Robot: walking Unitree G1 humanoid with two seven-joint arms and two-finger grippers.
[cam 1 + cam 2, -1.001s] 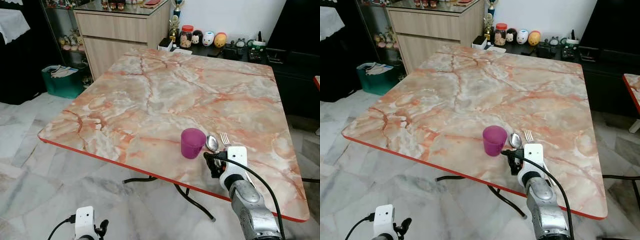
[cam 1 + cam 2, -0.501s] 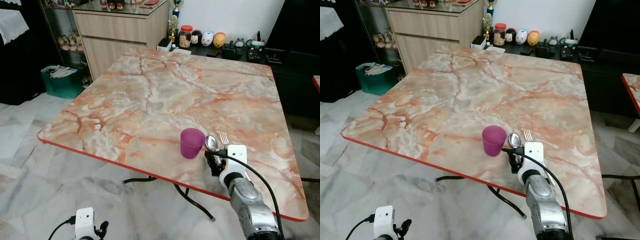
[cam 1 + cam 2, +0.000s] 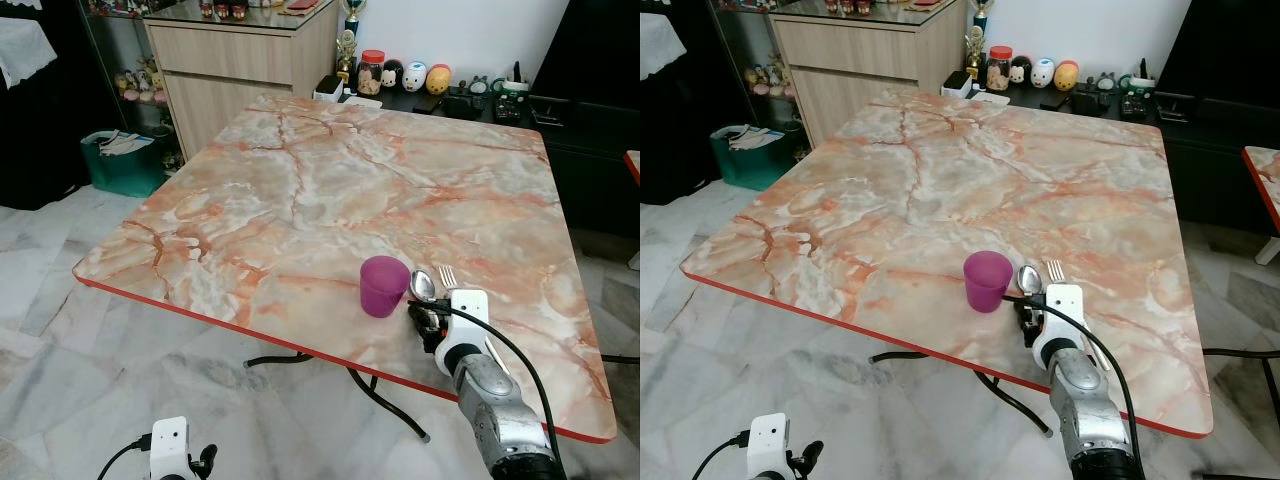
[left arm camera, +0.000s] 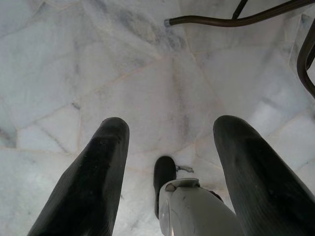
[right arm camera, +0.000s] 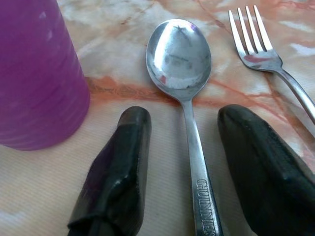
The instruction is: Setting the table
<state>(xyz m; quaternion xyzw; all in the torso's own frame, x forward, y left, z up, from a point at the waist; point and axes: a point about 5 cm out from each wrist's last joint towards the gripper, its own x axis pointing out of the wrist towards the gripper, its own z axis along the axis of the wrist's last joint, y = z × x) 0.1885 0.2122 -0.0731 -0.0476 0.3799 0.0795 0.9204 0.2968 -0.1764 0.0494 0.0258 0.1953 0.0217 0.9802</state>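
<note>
The right gripper [image 5: 184, 162] is spread open low over the table [image 3: 300, 190], fingers either side of the spoon [image 5: 183, 78] handle, not clamped. "GUINNES" can be read stamped on it. One fork [image 5: 263, 54] is laid just beside, one purple cup [image 5: 37, 73] on the other side. The left gripper [image 4: 170, 147] is hung open above the floor.
</note>
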